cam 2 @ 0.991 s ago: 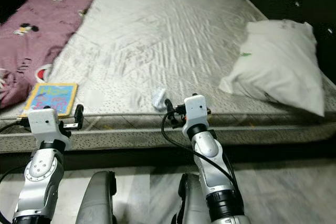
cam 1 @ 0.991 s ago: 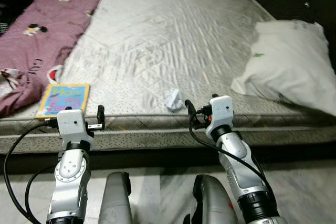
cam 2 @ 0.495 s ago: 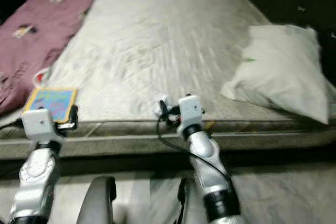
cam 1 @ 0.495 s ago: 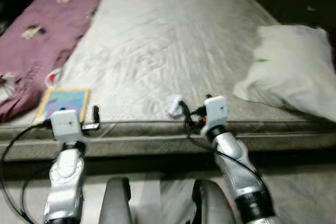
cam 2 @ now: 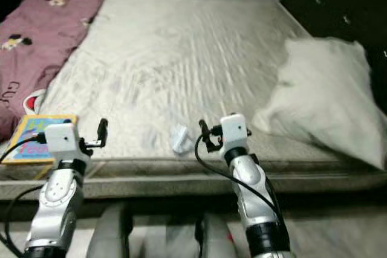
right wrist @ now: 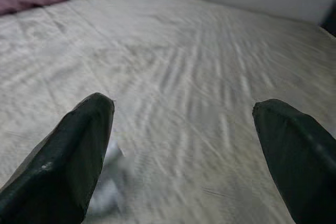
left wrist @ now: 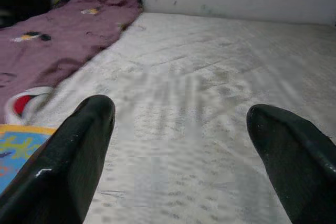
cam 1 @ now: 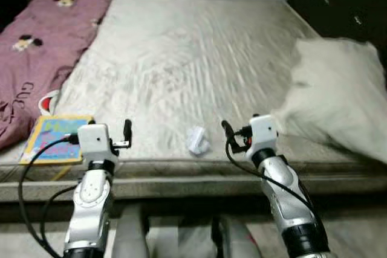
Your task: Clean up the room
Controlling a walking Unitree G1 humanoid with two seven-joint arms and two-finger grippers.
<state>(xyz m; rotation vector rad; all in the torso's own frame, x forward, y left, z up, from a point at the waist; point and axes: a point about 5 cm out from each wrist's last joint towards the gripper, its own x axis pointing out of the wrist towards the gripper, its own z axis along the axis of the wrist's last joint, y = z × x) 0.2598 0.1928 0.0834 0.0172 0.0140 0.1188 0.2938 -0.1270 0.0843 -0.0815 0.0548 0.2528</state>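
A crumpled white paper [cam 1: 196, 140] lies on the grey mattress [cam 1: 199, 46] near its front edge. My right gripper [right wrist: 184, 106] is open, held at the mattress edge just right of the paper, which appears blurred beside its finger [right wrist: 84, 150]. My left gripper [left wrist: 181, 114] is open too, further left at the same edge. A colourful book [cam 1: 55, 137] lies flat at the front left corner, just left of the left gripper. A pink patterned blanket [cam 1: 42, 46] runs along the bed's left side. A white pillow [cam 1: 338, 104] rests on the right.
The bed's front edge [cam 1: 193, 170] runs across the view below both grippers. A dark wall or headboard [cam 1: 344, 4] stands behind the pillow on the right. A red and white item [cam 1: 48, 101] peeks out beside the blanket.
The whole view has shifted: I have come closer to the bed and less floor shows. Both grippers now reach the mattress edge, still open. The paper, book and pillow lie as before.
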